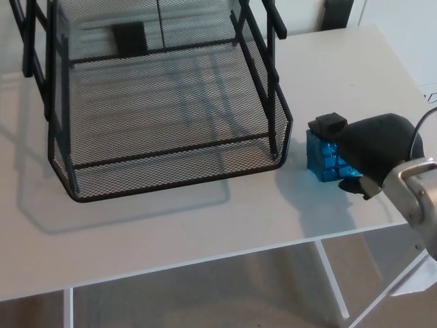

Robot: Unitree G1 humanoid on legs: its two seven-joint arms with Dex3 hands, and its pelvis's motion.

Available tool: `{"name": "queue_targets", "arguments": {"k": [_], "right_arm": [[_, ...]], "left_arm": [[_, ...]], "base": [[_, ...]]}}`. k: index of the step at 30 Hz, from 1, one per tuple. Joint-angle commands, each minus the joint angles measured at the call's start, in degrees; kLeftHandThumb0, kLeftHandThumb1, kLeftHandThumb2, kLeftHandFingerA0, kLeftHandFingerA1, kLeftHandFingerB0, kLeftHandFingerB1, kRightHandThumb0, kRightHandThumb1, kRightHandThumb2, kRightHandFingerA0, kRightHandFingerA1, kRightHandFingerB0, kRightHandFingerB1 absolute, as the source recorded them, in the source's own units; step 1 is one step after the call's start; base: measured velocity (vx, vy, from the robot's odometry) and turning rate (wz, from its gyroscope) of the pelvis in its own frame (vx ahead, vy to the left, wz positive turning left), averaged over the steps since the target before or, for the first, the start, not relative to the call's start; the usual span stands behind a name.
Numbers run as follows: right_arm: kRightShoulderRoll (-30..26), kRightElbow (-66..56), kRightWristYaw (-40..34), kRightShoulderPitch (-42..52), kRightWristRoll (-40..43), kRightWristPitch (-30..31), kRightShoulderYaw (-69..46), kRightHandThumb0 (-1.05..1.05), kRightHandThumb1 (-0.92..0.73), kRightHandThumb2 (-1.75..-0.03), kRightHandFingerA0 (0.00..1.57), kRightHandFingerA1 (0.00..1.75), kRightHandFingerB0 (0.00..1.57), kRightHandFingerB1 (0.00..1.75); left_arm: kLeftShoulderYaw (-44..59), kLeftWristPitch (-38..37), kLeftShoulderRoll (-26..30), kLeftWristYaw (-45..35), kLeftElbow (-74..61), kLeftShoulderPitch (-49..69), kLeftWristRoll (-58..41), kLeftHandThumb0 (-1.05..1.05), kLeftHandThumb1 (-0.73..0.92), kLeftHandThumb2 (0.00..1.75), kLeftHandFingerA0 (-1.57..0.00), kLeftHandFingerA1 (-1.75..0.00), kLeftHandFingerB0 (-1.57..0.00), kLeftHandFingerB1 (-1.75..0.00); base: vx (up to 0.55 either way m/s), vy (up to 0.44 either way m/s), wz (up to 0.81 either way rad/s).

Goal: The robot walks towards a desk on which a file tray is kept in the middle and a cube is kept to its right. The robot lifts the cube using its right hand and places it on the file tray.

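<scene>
Contact is seen between the blue cube and the right hand, which is seen coming in at the picture's right edge and is closed around the cube. One thick black finger is hooked over the cube's top, and another part of the hand is tucked under its lower right corner, so that the cube's right side is hidden behind the palm. The cube is found over the white desk, just beside the front right corner of the black mesh file tray (whether the tray's wall is touched cannot be told). No long axis is shown, the cube being about as wide as it is tall. It is set slightly askew, with one gridded face turned toward the tray and the camera. Whether it is resting on the desk or barely raised cannot be judged.
</scene>
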Motion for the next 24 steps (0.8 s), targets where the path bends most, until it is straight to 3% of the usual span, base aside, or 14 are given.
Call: {"name": "queue_targets", "arguments": {"k": [1, 8, 13, 14, 15, 18, 22, 24], "right_arm": [[-1.7, 3.7, -6.7, 8.4, -6.3, -2.4, 3.4, -0.34, -0.61, -0.58, 0.91, 1.65, 0.88, 0.68], [-0.1, 6.7, -16.3, 10.3, -4.6, -5.3, 0.3, -0.41, -0.63, -0.59, 0.92, 1.63, 0.85, 0.72], [-0.8, 7.4, -22.5, 9.0, -3.0, -12.2, -3.0, -0.39, -0.62, -0.58, 0.92, 1.68, 0.88, 0.64], [-0.6, 7.6, -25.2, 8.8, -3.4, -12.7, -3.7, -0.39, -0.6, -0.62, 0.93, 1.72, 0.9, 0.7], [-0.8, 7.3, -27.4, 8.2, -2.8, -14.4, -5.0, -0.27, -0.76, -0.67, 0.92, 1.75, 0.81, 1.14], [-2.7, 3.1, -25.2, 6.8, -0.4, -17.0, -8.9, -0.2, -0.72, -0.71, 0.94, 1.69, 0.84, 1.05], [-4.3, 0.0, -22.7, 2.7, 2.1, -20.0, -14.5, -0.15, -0.66, -0.85, 1.03, 1.5, 0.88, 1.08], [-5.2, -1.3, -20.7, 0.8, 3.8, -22.0, -17.2, -0.14, -0.67, -0.93, 0.99, 1.52, 0.86, 1.13]], "left_arm": [[-0.4, -3.1, 0.3, 1.0, -0.2, 0.9, 1.0, -0.61, 0.83, 0.65, -0.43, -0.45, -0.3, -0.34], [-0.9, -4.0, 0.2, 1.8, 1.0, 0.0, 1.5, -0.61, 0.83, 0.65, -0.42, -0.43, -0.3, -0.34], [-0.9, -4.7, 0.1, 2.2, 1.7, -1.0, 1.3, -0.6, 0.83, 0.65, -0.47, -0.46, -0.33, -0.35], [-0.9, -4.9, 0.4, 1.9, 0.6, -0.4, 1.1, -0.59, 0.83, 0.65, -0.45, -0.45, -0.32, -0.35], [-0.8, -5.0, 0.3, 1.9, 0.2, -0.3, 1.0, -0.6, 0.82, 0.64, -0.45, -0.45, -0.34, -0.36], [-0.9, -5.2, 0.0, 2.0, 2.0, -1.8, 1.2, -0.61, 0.83, 0.65, -0.43, -0.43, -0.33, -0.34], [-1.5, -3.9, -0.1, 2.8, 1.3, -2.4, 1.6, -0.61, 0.83, 0.65, -0.46, -0.44, -0.33, -0.34], [-0.9, -3.5, -0.3, 1.9, 1.0, -2.5, 0.6, -0.6, 0.83, 0.65, -0.42, -0.44, -0.29, -0.34]], "base": [[0.0, 0.0, 0.0], [0.0, 0.0, 0.0], [0.0, 0.0, 0.0], [0.0, 0.0, 0.0], [0.0, 0.0, 0.0], [0.0, 0.0, 0.0], [0.0, 0.0, 0.0], [0.0, 0.0, 0.0]]}}
